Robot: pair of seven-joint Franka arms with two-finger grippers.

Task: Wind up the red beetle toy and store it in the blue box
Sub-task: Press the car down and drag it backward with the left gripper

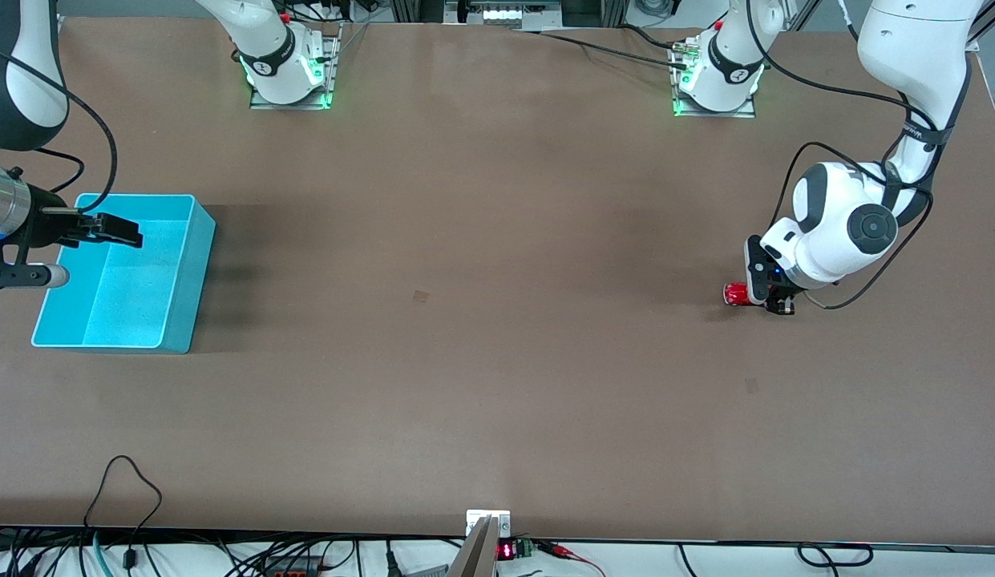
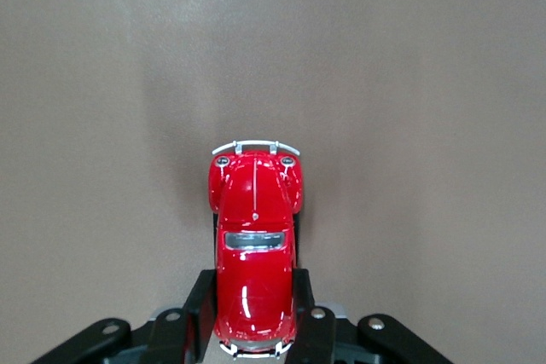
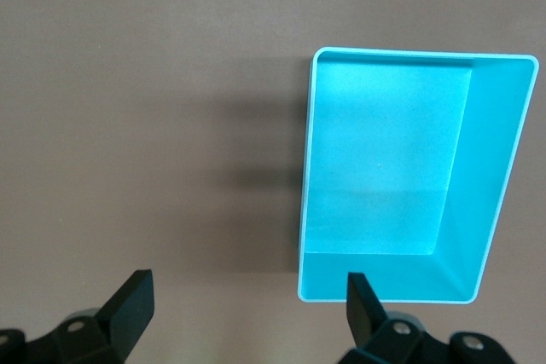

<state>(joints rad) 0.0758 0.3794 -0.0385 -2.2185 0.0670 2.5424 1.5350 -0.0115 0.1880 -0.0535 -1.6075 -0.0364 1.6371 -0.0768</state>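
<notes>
The red beetle toy point(image 1: 735, 294) is low at the table toward the left arm's end. My left gripper point(image 1: 768, 301) is shut on its rear half; in the left wrist view the black fingers point(image 2: 201, 300) press both sides of the toy point(image 2: 254, 210), whose nose and silvery bumper stick out past my left gripper point(image 2: 253, 286). I cannot tell whether its wheels touch the table. The blue box point(image 1: 194, 264) stands empty at the right arm's end. My right gripper point(image 1: 116, 231) hangs open and empty over the box's farther part. The right wrist view shows my right gripper point(image 3: 246, 300) and the box point(image 3: 478, 168).
The brown table point(image 1: 465, 320) lies bare between the toy and the box. Both arm bases stand along the farther edge. Cables and a small display point(image 1: 505, 550) run along the nearer edge.
</notes>
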